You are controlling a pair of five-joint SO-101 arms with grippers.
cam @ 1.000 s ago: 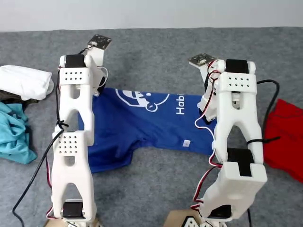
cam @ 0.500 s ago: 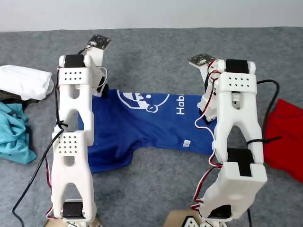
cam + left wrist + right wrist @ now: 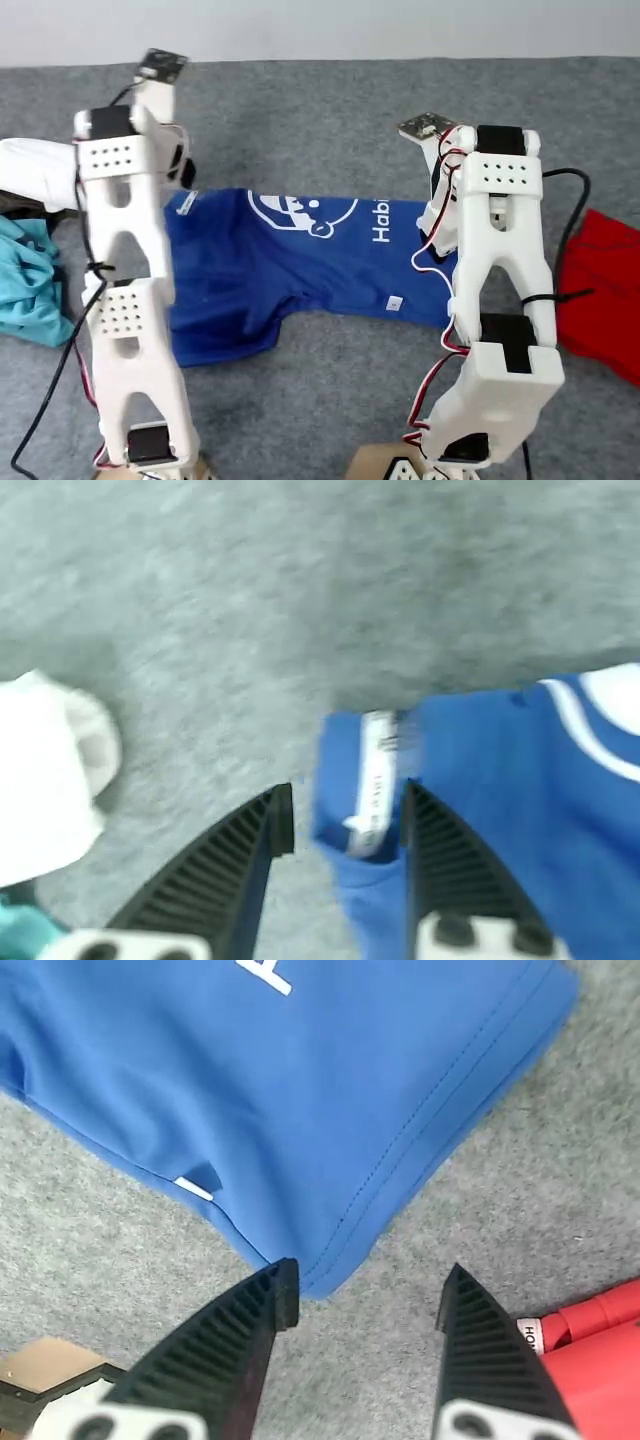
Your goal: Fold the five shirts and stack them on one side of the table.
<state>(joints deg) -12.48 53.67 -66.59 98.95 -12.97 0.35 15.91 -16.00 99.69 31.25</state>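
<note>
A blue shirt (image 3: 300, 265) with white print lies spread across the middle of the grey table. Its collar end with a white label (image 3: 375, 780) sits between the fingers of my open left gripper (image 3: 345, 825), which hovers over the shirt's far left corner. My open right gripper (image 3: 365, 1310) hangs above the shirt's hem corner (image 3: 330, 1275) on the right side, with grey table under it. In the high view the left arm (image 3: 120, 200) stands at the shirt's left end and the right arm (image 3: 495, 230) at its right end.
A white shirt (image 3: 35, 170) and a teal shirt (image 3: 30, 290) lie bunched at the left edge, with a dark cloth between them. A red shirt (image 3: 600, 290) lies at the right edge. Bare grey table stretches along the far side.
The left arm has swung left and farther back, from over the shirt's left part to its far left corner. The right arm has stayed still.
</note>
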